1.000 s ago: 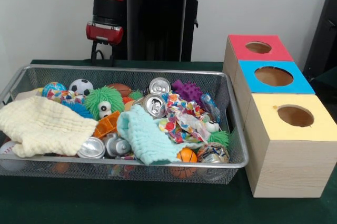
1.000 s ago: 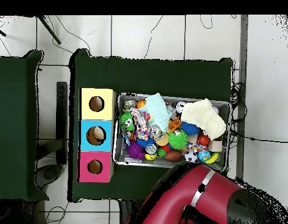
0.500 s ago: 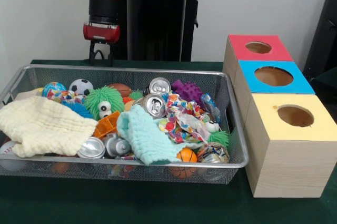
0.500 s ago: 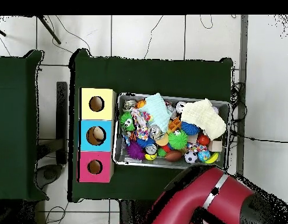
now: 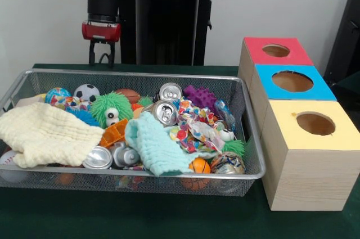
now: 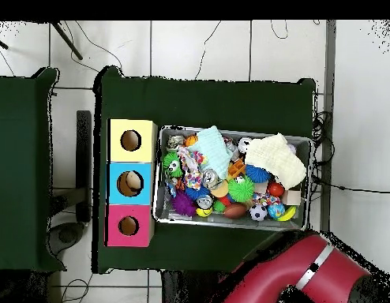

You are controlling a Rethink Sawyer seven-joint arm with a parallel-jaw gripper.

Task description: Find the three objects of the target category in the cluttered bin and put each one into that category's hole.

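Note:
A wire mesh bin (image 5: 135, 178) (image 6: 157, 215) holds a heap of mixed objects. Silver cans lie in it: one upright at the back (image 5: 170, 91), one tilted in the middle (image 5: 165, 112), one at the front left (image 5: 98, 158). Also inside are a soccer ball (image 5: 86, 92), a small basketball (image 5: 199, 165), a pale yellow cloth (image 5: 45, 132) (image 6: 279, 159) and a mint cloth (image 5: 154, 146). My gripper (image 5: 101, 59) hangs open and empty behind the bin's far left rim, above the table. The overhead view shows only the red arm (image 6: 309, 272).
Three wooden boxes with round holes stand in a row beside the bin: red-topped (image 5: 292, 53) (image 6: 115, 235), blue-topped (image 5: 318, 90) (image 6: 115, 193), yellow-topped (image 5: 343, 138) (image 6: 144, 130). A green fuzzy toy (image 5: 111, 108) and a purple spiky toy (image 5: 199, 96) lie among the clutter.
The arm has swung leftward and slightly up in the front view, carrying the open gripper along the bin's far side. In the overhead view it has drawn off to the right.

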